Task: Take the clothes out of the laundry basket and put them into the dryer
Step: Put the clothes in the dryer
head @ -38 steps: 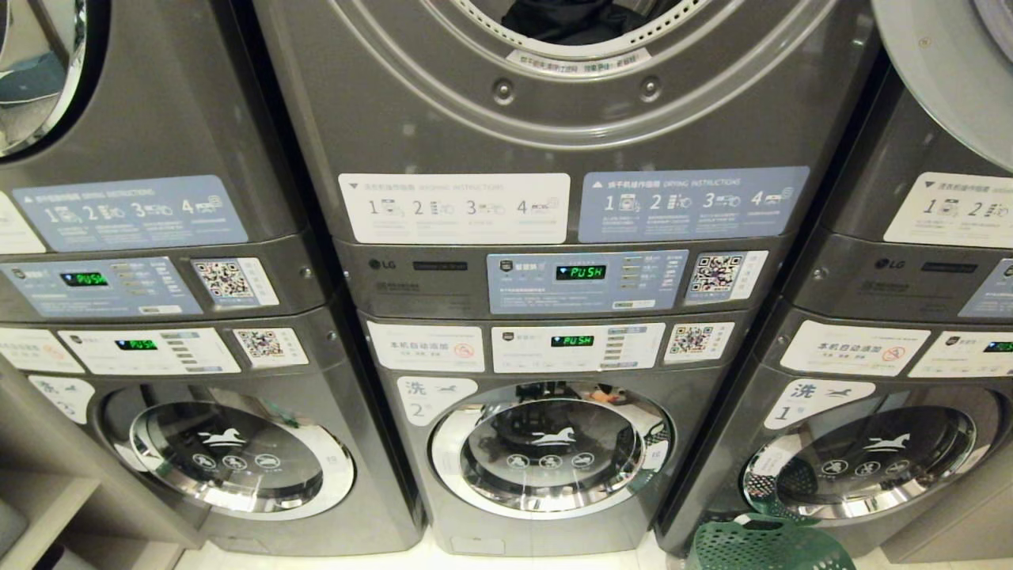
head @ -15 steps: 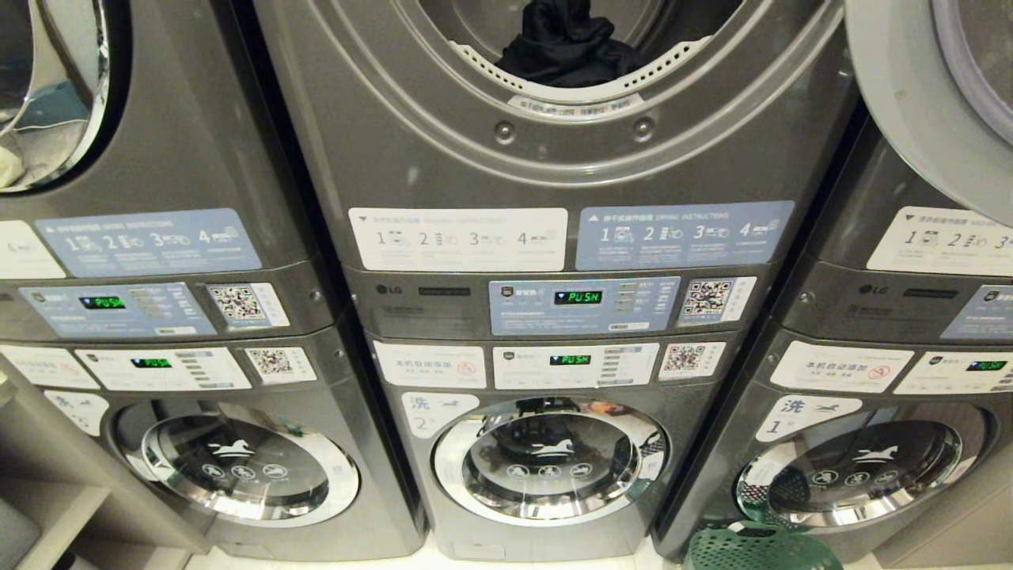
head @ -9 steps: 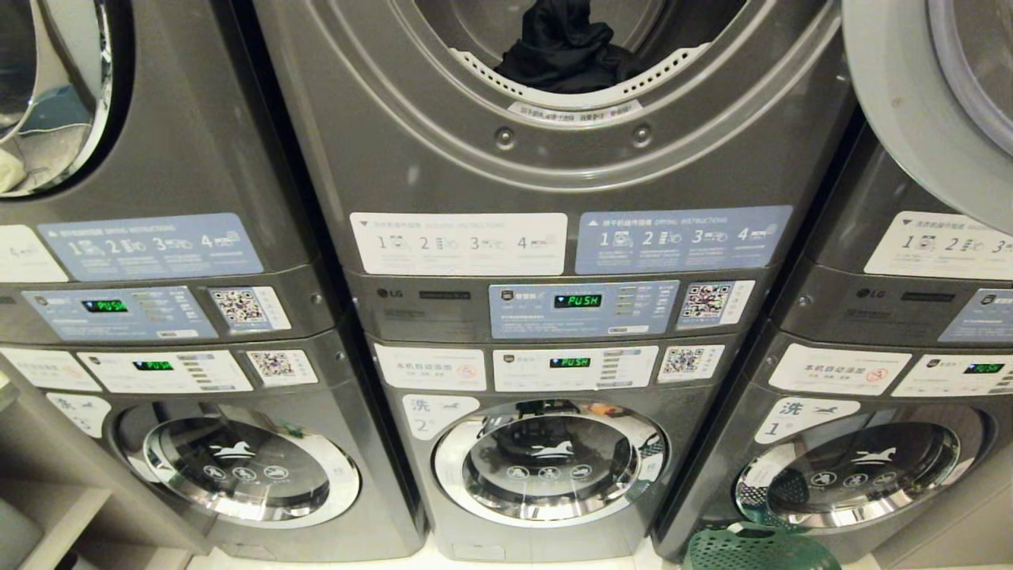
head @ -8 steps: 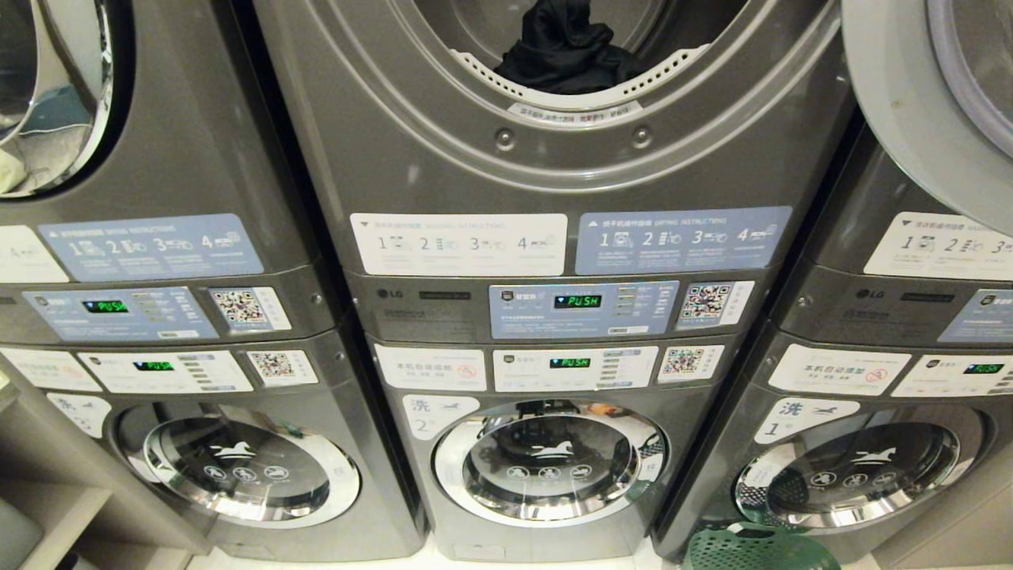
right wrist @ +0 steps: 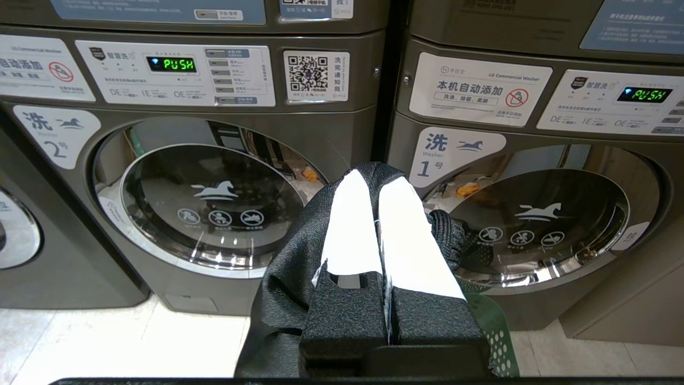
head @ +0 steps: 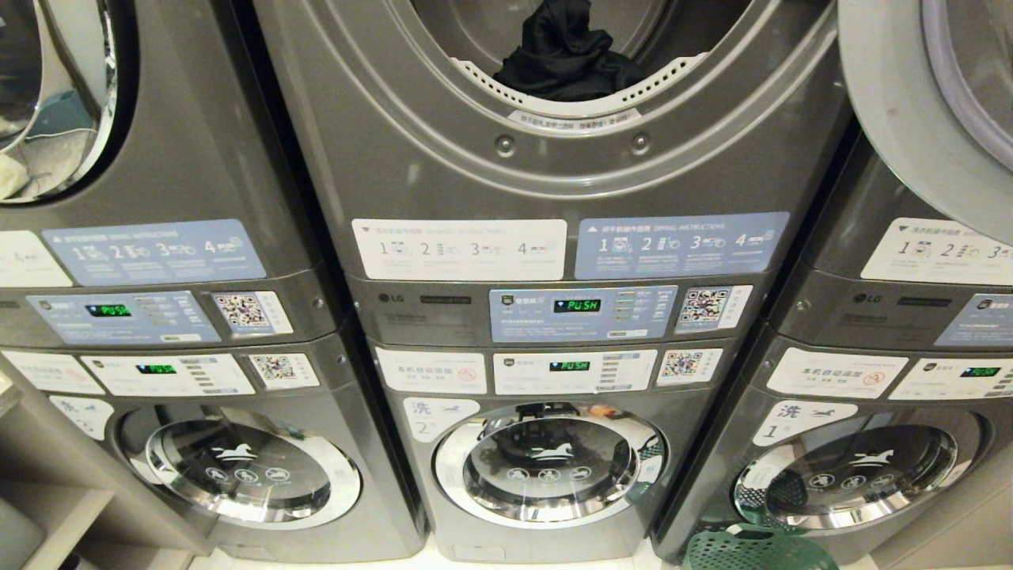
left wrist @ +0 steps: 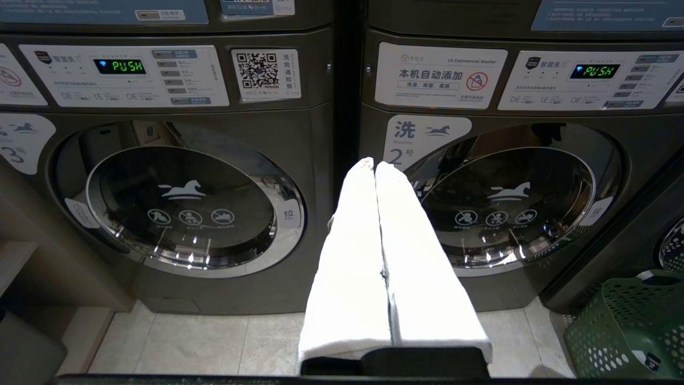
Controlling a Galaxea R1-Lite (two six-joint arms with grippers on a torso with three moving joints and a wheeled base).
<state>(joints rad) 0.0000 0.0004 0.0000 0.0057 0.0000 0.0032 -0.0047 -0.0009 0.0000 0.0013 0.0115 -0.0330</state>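
Observation:
The middle dryer (head: pixel 443 150) stands open at the top of the head view, and a black garment (head: pixel 566 55) lies in its drum. Its round door (head: pixel 894 111) is swung out to the right. The green laundry basket (head: pixel 760 550) sits on the floor at the lower right. Neither arm shows in the head view. In the right wrist view my right gripper (right wrist: pixel 377 179) is shut on a black piece of clothing (right wrist: pixel 283 267) that drapes over its fingers. It hangs low in front of the washers, above the basket (right wrist: pixel 494 331). My left gripper (left wrist: pixel 374 163) is shut and empty.
Three stacked machine columns fill the view, with shut washer doors (head: pixel 550 463) below and control panels (head: pixel 582 313) between. The left dryer's door (head: pixel 55 95) is shut. A shelf unit (head: pixel 47 507) stands at the lower left. Pale floor tiles (left wrist: pixel 187 342) run before the machines.
The whole head view has slid downward as the camera rose, so more of the dryer's opening and the garment inside shows. The machines and basket have not moved.

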